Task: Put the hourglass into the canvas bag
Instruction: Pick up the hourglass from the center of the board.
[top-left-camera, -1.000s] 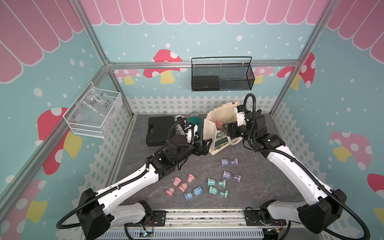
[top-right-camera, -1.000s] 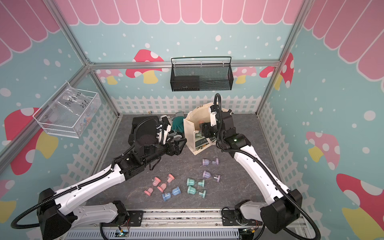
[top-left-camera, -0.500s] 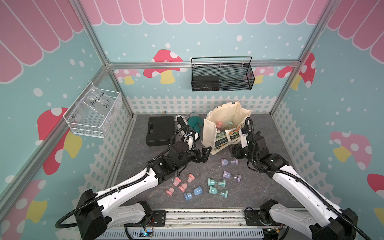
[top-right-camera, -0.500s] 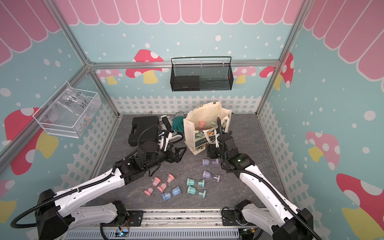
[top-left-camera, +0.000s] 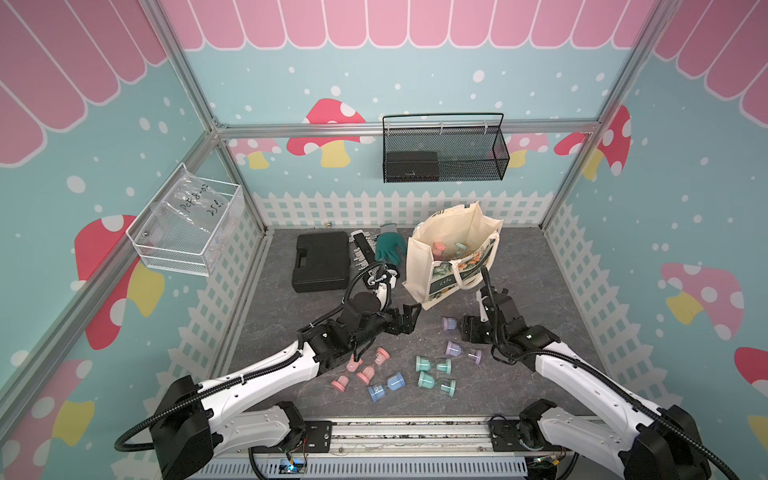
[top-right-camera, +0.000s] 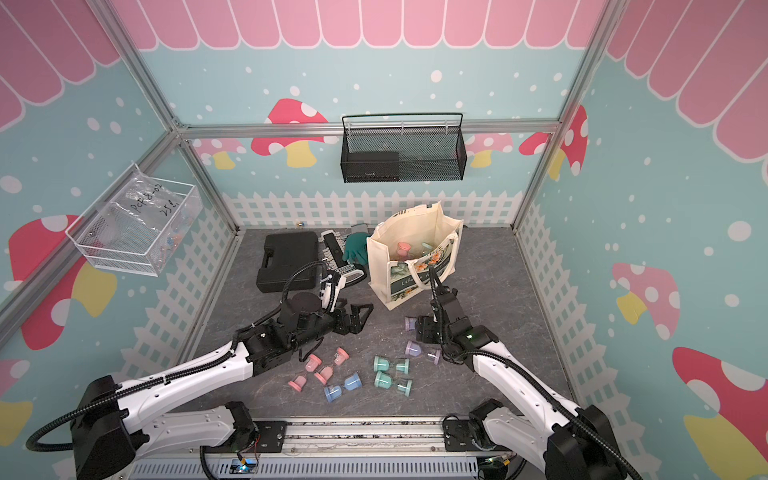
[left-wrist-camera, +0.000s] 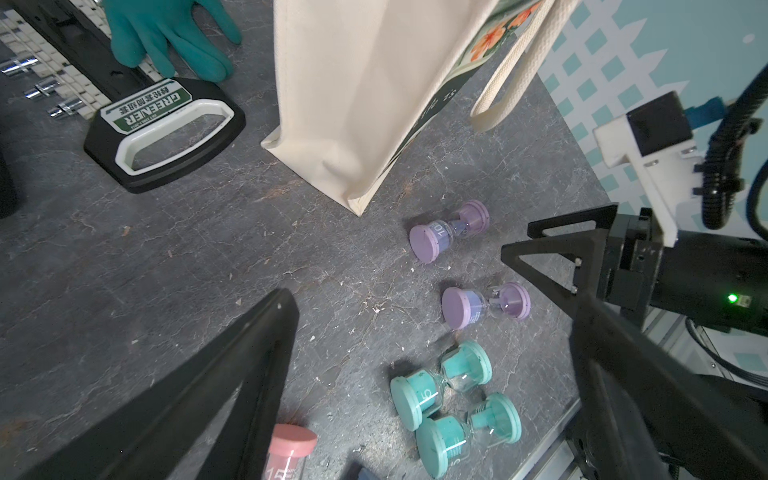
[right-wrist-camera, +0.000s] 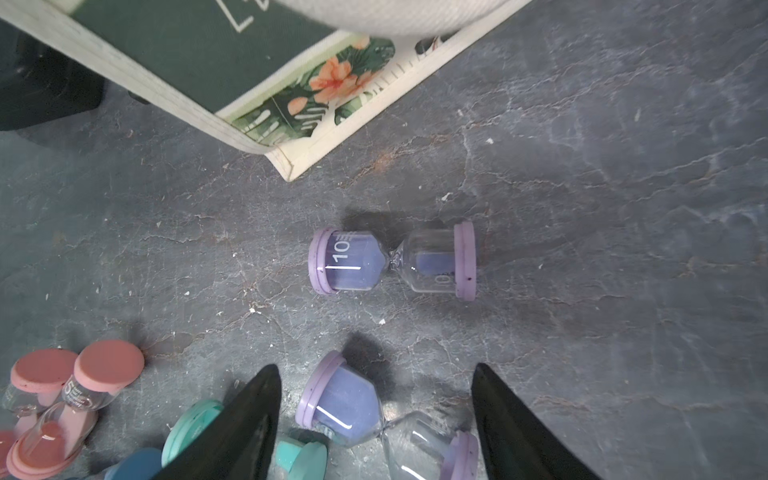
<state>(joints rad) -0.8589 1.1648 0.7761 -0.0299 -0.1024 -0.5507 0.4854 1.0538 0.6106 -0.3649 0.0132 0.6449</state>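
Note:
The cream canvas bag (top-left-camera: 453, 249) (top-right-camera: 415, 253) stands upright with its mouth open near the back of the table. A pink and a teal hourglass lie inside it. Several hourglasses lie on the table in front. My right gripper (right-wrist-camera: 376, 374) (top-left-camera: 464, 330) is open and hovers low over a purple hourglass (right-wrist-camera: 345, 407) (top-left-camera: 463, 351), one finger on each side, not touching it. A second purple hourglass (right-wrist-camera: 390, 262) marked 10 lies between that one and the bag's corner. My left gripper (left-wrist-camera: 434, 297) (top-left-camera: 409, 316) is open and empty, just left of the bag's front corner.
Pink hourglasses (top-left-camera: 365, 368), a blue one (top-left-camera: 386, 386) and teal ones (top-left-camera: 434, 374) lie near the front. A black case (top-left-camera: 320, 266), a socket rail (left-wrist-camera: 166, 124) and a green glove (top-left-camera: 390, 249) sit left of the bag. A wire basket (top-left-camera: 444, 153) hangs on the back wall.
My right gripper left the bag's mouth and came down to the purple hourglasses. My left gripper drew back from the bag's side toward the front. The bag's top now stands open and unobstructed.

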